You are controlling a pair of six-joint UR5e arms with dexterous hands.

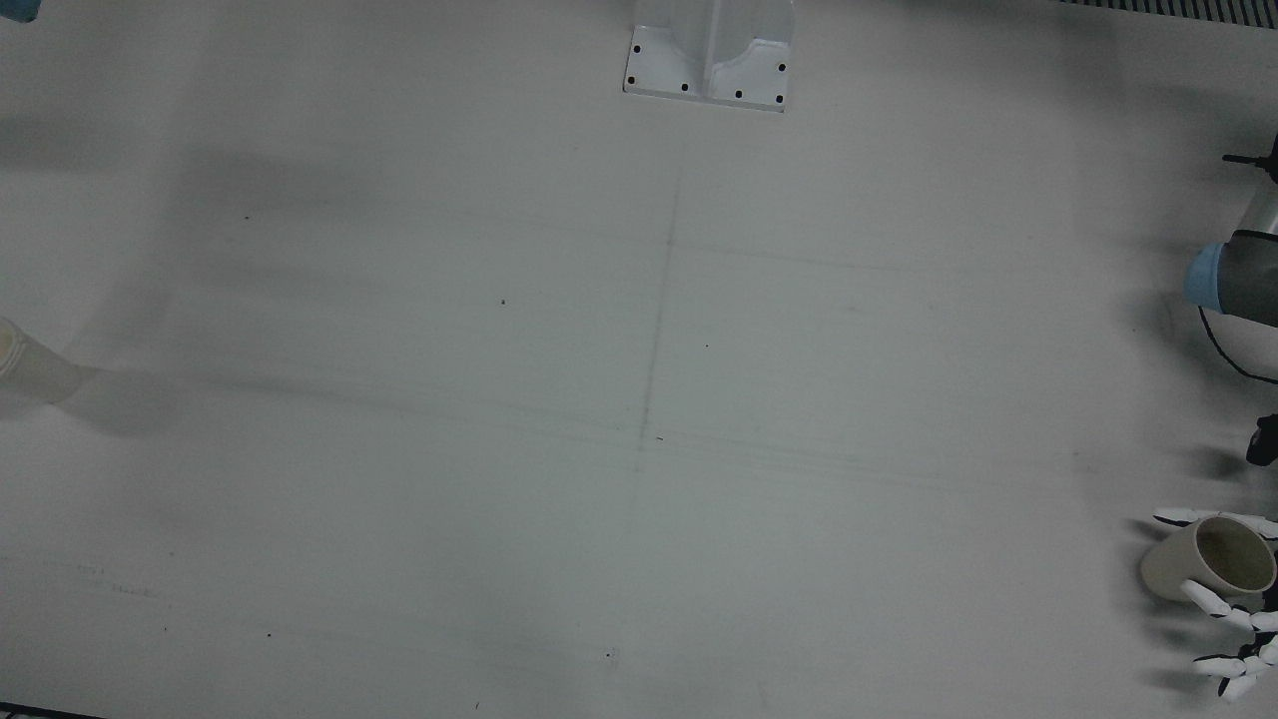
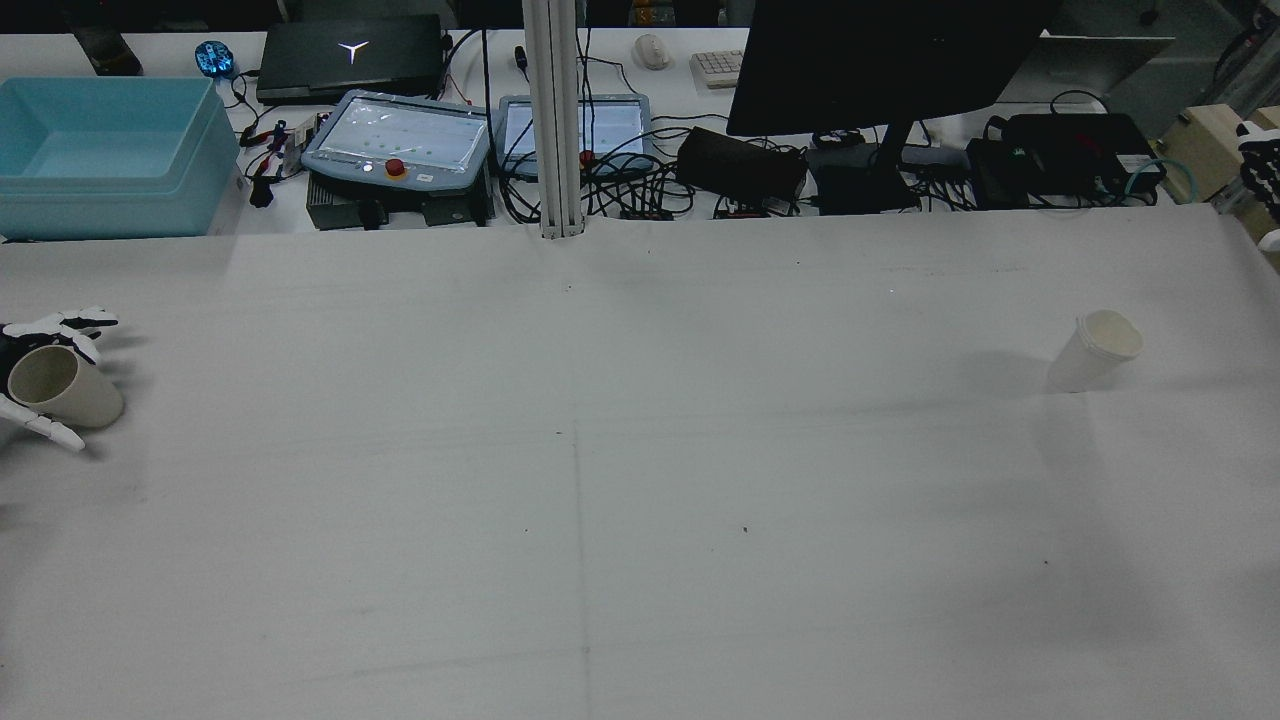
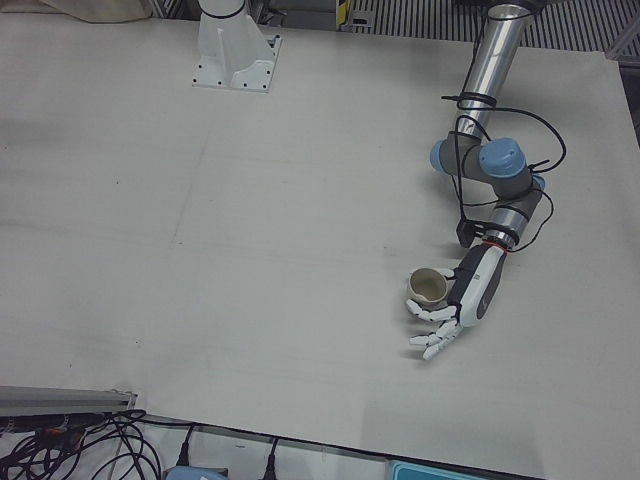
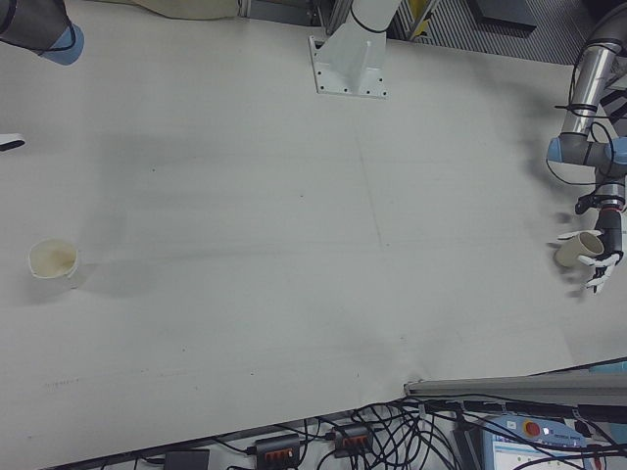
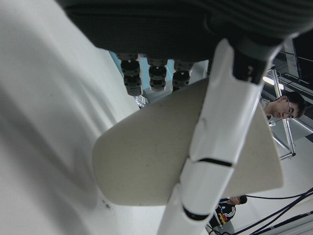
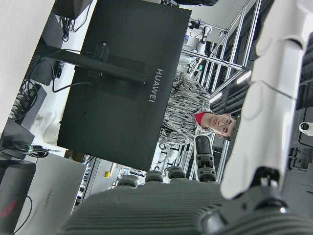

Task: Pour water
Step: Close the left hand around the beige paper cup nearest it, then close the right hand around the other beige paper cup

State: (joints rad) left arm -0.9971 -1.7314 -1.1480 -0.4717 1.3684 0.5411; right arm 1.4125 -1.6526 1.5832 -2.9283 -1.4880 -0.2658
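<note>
A beige paper cup [image 3: 428,288] sits tilted in my left hand [image 3: 452,305] near the table's left edge, its mouth [image 1: 1233,552] facing up and outward. Fingers [image 1: 1206,599] lie on both sides of it, and in the left hand view a white finger [image 5: 215,147] crosses the cup's wall [image 5: 146,156]. The rear view shows the same cup [image 2: 62,386] at the far left. A second, whiter cup [image 2: 1095,350] stands upright on the table's right half, also seen in the right-front view [image 4: 54,261]. My right hand [image 2: 1262,170] hangs far from it, beyond the right edge, holding nothing.
An arm pedestal [image 1: 709,60] stands at the table's back middle. Past the far edge are a blue bin [image 2: 105,150], two teach pendants [image 2: 400,140], a black monitor [image 2: 880,60] and cables. A person [image 6: 190,117] stands behind the monitor.
</note>
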